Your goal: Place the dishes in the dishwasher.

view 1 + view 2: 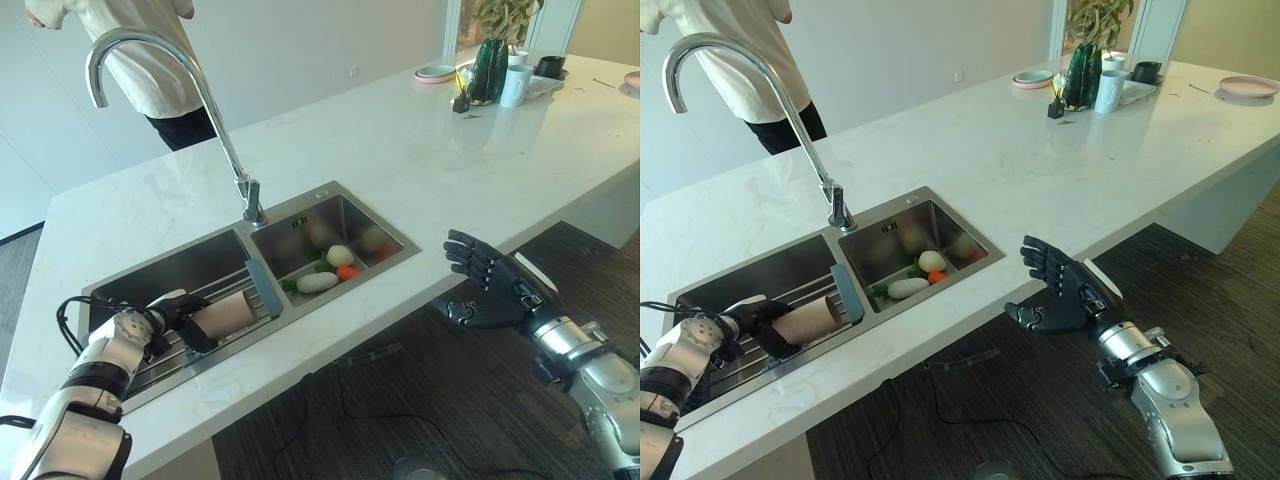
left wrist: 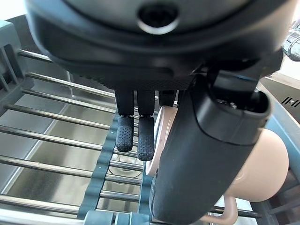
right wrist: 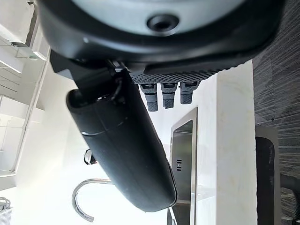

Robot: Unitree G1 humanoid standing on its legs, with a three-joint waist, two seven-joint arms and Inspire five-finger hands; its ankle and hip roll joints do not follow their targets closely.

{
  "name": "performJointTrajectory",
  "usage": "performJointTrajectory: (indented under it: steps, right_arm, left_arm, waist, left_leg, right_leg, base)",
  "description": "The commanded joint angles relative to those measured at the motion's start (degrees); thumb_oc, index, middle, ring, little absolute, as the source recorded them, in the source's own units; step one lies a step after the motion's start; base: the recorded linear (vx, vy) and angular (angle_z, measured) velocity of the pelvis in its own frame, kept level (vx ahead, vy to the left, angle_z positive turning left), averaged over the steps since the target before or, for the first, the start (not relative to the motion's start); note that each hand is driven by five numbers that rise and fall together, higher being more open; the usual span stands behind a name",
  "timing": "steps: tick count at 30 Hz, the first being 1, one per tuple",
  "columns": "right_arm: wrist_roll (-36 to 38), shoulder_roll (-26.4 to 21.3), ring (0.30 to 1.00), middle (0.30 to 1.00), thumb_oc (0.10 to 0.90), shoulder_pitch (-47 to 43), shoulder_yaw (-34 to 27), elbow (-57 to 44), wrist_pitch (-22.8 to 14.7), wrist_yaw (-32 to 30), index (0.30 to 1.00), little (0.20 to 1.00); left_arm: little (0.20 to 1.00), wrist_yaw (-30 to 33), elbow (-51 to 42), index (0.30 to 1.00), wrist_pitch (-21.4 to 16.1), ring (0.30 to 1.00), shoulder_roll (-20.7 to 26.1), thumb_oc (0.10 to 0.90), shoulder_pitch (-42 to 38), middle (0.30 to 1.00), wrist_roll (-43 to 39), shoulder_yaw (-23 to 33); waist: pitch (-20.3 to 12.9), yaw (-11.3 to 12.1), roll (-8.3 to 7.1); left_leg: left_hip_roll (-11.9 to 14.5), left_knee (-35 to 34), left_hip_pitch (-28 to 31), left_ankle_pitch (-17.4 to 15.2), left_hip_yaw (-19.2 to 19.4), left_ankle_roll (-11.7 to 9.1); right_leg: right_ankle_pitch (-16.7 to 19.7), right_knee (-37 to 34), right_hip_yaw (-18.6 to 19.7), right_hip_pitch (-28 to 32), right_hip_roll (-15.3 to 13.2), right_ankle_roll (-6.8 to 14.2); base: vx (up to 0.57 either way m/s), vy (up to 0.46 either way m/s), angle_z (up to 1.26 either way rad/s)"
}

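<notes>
While left hand (image 1: pixel 170 318) grips mug (image 1: pixel 228 312), right hand (image 1: pixel 495 290) hovers off-counter.

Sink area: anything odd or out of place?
Yes. The right basin holds what look like vegetables, not dishes. The beige mug lies on its side on the rack over the left basin, with the left hand closed on it.

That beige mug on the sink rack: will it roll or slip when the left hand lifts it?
The mug lies on its side across the rack bars, so it could roll. It looks smooth and rigid, probably slippery; the left hand grips its body near the rim.
</notes>
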Motion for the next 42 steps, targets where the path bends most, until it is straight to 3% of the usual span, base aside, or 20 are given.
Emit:
performJointTrajectory:
  steps: [1,3,6,7,11,14,18,21,26,33,34,36,37,38,40,42]
  right_arm:
    - [-0.39,0.07,0.9,0.9,0.8,-4.24,-5.48,-5.25,-5.53,0.2,0.9,0.9]
    - [-0.63,0.35,0.9,0.9,0.8,-4.14,-5.35,-5.29,-5.75,-0.16,0.9,0.9]
    - [-1.1,0.97,0.9,0.9,0.8,-3.86,-5.42,-5.15,-6.37,-0.57,0.9,0.9]
    - [-0.99,1.11,0.9,0.9,0.8,-3.74,-5.52,-5.07,-6.66,-0.47,0.9,0.9]
    - [-1.53,2.18,0.9,0.9,0.8,-2.96,-5.84,-4.96,-7.54,-1.58,0.9,0.9]
    - [-2.28,3.86,0.9,0.9,0.8,-2.33,-6.81,-5.15,-8.23,-2.63,0.9,0.9]
    - [-3.26,5.67,0.9,0.9,0.8,-2.06,-7.91,-6.34,-8.67,-4.32,0.9,0.9]
    - [-3.44,7.55,0.9,0.9,0.8,-2.03,-9.57,-8.27,-10.11,-6.75,0.9,0.9]
    - [-4.66,11.17,0.9,0.9,0.8,-1.7,-10.11,-11.88,-12.02,-9.16,0.9,0.9]
    - [-4.53,13.08,0.9,0.9,0.8,-0.67,-9.42,-15.12,-13.65,-11.11,0.9,0.9]
    - [-3.93,12.99,0.9,0.9,0.8,-0.81,-9.24,-15.1,-14.35,-11.48,0.9,0.9]
    - [-4.17,13.05,0.9,0.9,0.8,-0.2,-9.56,-15.14,-15.34,-12.86,0.9,0.9]
    - [-4.7,12.76,0.9,0.9,0.8,1.58,-10.58,-15.03,-16.38,-15.03,0.9,0.9]
    - [-4.07,12.44,0.9,0.9,0.8,2.58,-11.17,-15.23,-16.95,-15.0,0.9,0.9]
    - [-3.53,12.17,0.9,0.9,0.8,4.0,-12.06,-14.91,-18.36,-14.52,0.9,0.9]
    - [-3.11,11.96,0.9,0.9,0.8,3.6,-11.64,-13.95,-19.1,-13.54,0.9,0.9]
  left_arm:
    - [0.3,8.13,-3.43,0.3,-2.56,0.3,1.37,0.4,-4.73,0.3,-4.31,4.55]
    - [0.3,10.51,-4.98,0.3,-3.07,0.3,1.53,0.4,-4.4,0.3,-6.11,5.95]
    - [0.3,14.74,-7.51,0.3,-5.5,0.3,1.89,0.4,-3.54,0.3,-9.53,8.47]
    - [0.3,15.97,-8.37,0.3,-6.19,0.3,1.91,0.4,-3.09,0.3,-10.12,9.56]
    - [0.3,21.06,-14.29,0.3,-9.6,0.3,2.66,0.4,-0.33,0.3,-13.34,13.57]
    - [0.3,26.01,-23.14,0.3,-13.51,0.3,2.61,0.4,4.15,0.3,-15.47,19.74]
    - [0.3,29.25,-34.33,0.3,-15.33,0.3,1.84,0.4,10.79,0.3,-16.02,26.26]
    - [0.3,31.93,-48.19,0.3,-16.98,0.3,-1.17,0.4,19.24,0.3,-15.15,31.93]
    - [0.3,32.88,-61.78,0.3,-19.21,0.3,-8.45,0.4,28.63,0.3,-13.66,36.89]
    - [0.3,33.3,-70.11,0.3,-21.2,0.3,-14.37,0.4,34.92,0.3,-16.46,39.81]
    - [0.3,33.72,-70.54,0.3,-21.43,0.3,-14.41,0.4,34.82,0.3,-16.61,39.51]
    - [0.3,32.63,-70.23,0.3,-22.32,0.3,-14.85,0.4,33.91,0.3,-17.52,38.62]
    - [0.3,29.6,-69.66,0.3,-23.85,0.3,-15.2,0.4,33.6,0.3,-19.54,37.71]
    - [0.3,28.07,-69.45,0.3,-23.78,0.3,-15.43,0.4,33.6,0.3,-20.51,37.13]
    - [0.3,25.14,-69.24,0.3,-23.94,0.3,-15.48,0.4,33.56,0.3,-24.34,36.16]
    - [0.3,26.23,-70.19,0.3,-24.69,0.3,-16.06,0.4,34.12,0.3,-23.25,35.68]
  waist:
    - [-2.94,0.81,-0.86]
    - [-2.79,1.21,-1.32]
    - [-3.03,2.09,-1.16]
    - [-2.93,2.19,-1.54]
    - [-2.99,3.54,-1.91]
    - [-2.88,5.42,-2.4]
    - [-2.76,7.57,-2.87]
    - [-2.41,10.35,-3.61]
    - [-2.21,14.14,-4.76]
    - [-1.18,18.07,-6.01]
    - [-0.62,18.34,-6.16]
    - [0.17,17.21,-5.98]
    - [0.75,15.96,-6.1]
    - [0.75,15.44,-6.37]
    - [1.06,15.04,-6.46]
    - [1.6,16.53,-6.44]
  left_leg:
    - [-1.29,5.55,0.93,-10.65,-1.07,1.91]
    - [-1.15,5.55,0.19,-9.14,-0.36,2.09]
    - [-1.57,5.55,0.45,-10.5,-1.78,1.9]
    - [-1.36,5.55,-0.2,-9.1,-0.98,2.09]
    - [-1.81,5.55,-0.68,-9.2,-2.08,2.17]
    - [-2.14,5.55,-1.15,-9.36,-3.45,2.2]
    - [-2.67,5.55,-1.63,-9.56,-5.22,2.21]
    - [-3.53,5.55,-2.35,-9.85,-7.52,2.39]
    - [-4.63,5.55,-3.9,-9.32,-10.33,2.61]
    - [-6.66,5.55,-6.02,-8.53,-15.15,3.21]
    - [-7.29,5.55,-5.97,-8.77,-17.02,3.59]
    - [-8.49,5.55,-6.51,-7.6,-21.68,4.37]
    - [-9.92,5.55,-6.79,-6.48,-25.81,4.86]
    - [-10.89,5.55,-6.97,-6.36,-28.12,5.0]
    - [-11.78,5.55,-7.17,-5.68,-30.66,4.69]
    - [-12.09,5.55,-7.85,-4.63,-32.56,3.81]
  right_leg:
    - [-5.42,0.25,-0.14,1.03,0.49,6.53]
    - [-4.08,0.25,-0.63,0.3,0.39,5.97]
    - [-5.2,0.25,-0.73,0.89,0.07,6.51]
    - [-4.02,0.25,-1.04,0.21,0.05,5.95]
    - [-4.01,0.25,-1.67,0.24,-0.48,6.05]
    - [-4.18,0.25,-2.67,0.45,-1.11,6.0]
    - [-4.46,0.25,-3.63,0.86,-1.71,5.94]
    - [-4.63,0.25,-5.09,1.28,-2.67,6.05]
    - [-4.27,0.25,-6.92,1.1,-3.84,5.99]
    - [-2.71,0.25,-9.92,3.08,-4.16,6.13]
    - [-1.51,0.25,-9.33,3.79,-3.57,6.52]
    - [-0.46,0.25,-3.14,3.81,-0.64,5.62]
    - [-0.31,0.25,2.56,3.92,2.52,4.54]
    - [-0.82,0.25,5.06,3.95,4.12,3.99]
    - [-1.85,0.25,5.86,4.23,5.44,3.18]
    - [-4.12,0.25,3.78,4.9,5.31,2.44]
  base:
    - [0.0,0.0,0.0]
    - [-0.11,-0.055,0.05]
    - [-0.03,0.0,0.07]
    - [0.0,0.0,0.0]
    - [-0.05,-0.009,0.09]
    - [-0.04,0.009,0.16]
    - [-0.03,0.029,0.15]
    - [-0.06,0.054,0.3]
    - [-0.07,0.046,0.26]
    - [-0.05,0.075,0.32]
    - [0.01,0.002,0.54]
    - [-0.01,-0.044,1.1]
    - [0.0,-0.112,1.97]
    - [0.02,-0.143,2.26]
    - [-0.03,-0.153,2.73]
    - [-0.08,-0.19,1.63]
